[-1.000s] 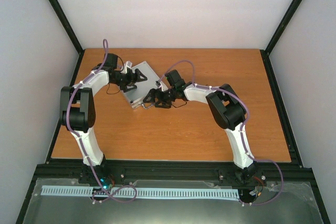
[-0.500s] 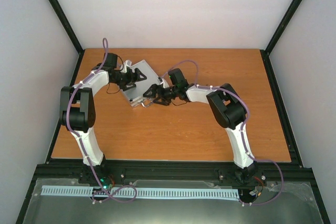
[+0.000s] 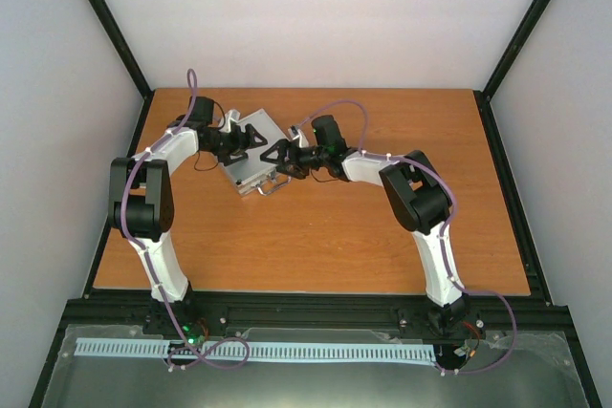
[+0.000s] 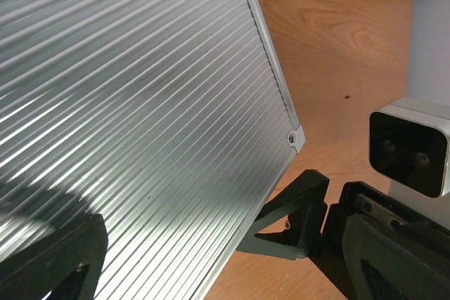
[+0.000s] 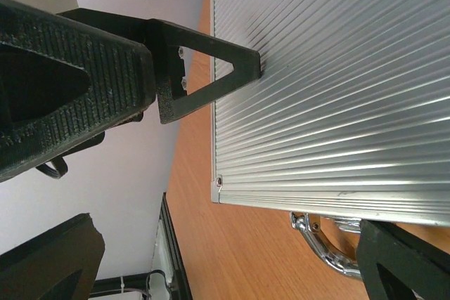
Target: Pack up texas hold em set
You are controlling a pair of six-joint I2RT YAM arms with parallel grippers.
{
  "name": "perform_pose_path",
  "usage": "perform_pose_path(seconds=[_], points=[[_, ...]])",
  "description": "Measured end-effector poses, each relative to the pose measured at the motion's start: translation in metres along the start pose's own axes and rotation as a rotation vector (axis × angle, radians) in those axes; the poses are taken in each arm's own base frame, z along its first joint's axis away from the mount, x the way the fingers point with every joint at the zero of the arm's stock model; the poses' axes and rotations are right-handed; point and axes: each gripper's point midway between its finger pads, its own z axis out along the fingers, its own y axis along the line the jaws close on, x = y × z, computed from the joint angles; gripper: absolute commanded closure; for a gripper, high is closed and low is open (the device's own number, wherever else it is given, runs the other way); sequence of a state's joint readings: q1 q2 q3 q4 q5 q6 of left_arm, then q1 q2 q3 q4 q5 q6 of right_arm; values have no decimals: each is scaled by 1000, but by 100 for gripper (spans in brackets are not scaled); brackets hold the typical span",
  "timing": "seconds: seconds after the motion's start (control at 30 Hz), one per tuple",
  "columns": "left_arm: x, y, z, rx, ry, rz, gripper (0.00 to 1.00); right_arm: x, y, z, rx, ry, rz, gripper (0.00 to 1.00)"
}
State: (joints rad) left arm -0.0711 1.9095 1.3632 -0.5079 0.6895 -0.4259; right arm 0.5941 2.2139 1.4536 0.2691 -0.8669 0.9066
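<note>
Flanking the closed ribbed silver case (image 3: 248, 170), left pincer (image 3: 259, 138) spread apart, right pincer (image 3: 277, 157) spread apart.

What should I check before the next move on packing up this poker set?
1. Ribbed silver aluminium case lid down: ok.
2. Latches fastened: cannot tell.
3. Chips, cards and dice inside: cannot tell, the case is shut.
4. Left gripper open, over the lid: ok.
5. Right gripper open, at the case's edge near the handle: ok.
6. Curved chrome handle not gripped by either arm: ok.
</note>
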Motion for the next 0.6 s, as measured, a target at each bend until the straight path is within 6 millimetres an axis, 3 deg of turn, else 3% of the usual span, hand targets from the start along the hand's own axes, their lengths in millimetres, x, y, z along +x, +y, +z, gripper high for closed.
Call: perform_pose_path(seconds=[0.17,0.3,0.4,0.43,0.47,0.5,0.6], points=[[0,0,0,0,1,-1,5,1,-1,0,4,5,-6,1],[0,0,0,2,5,-5,5,9,-8,-3,49,31,-33,11],[-1,0,1,3,7,-7,5,16,-5,-13,95,47,-69,35],[-1,0,1,5,8,-7,5,18,-1,-18,110,49,-90,55],[-1,-1,1,6,9,-7,5,20,4,-23,121,51,-110,81],[-2,-1,1,6,9,-8,5,22,10,-30,140,50,-133,95],[-1,0,1,6,10,-8,5,24,21,-42,176,48,-200,97]])
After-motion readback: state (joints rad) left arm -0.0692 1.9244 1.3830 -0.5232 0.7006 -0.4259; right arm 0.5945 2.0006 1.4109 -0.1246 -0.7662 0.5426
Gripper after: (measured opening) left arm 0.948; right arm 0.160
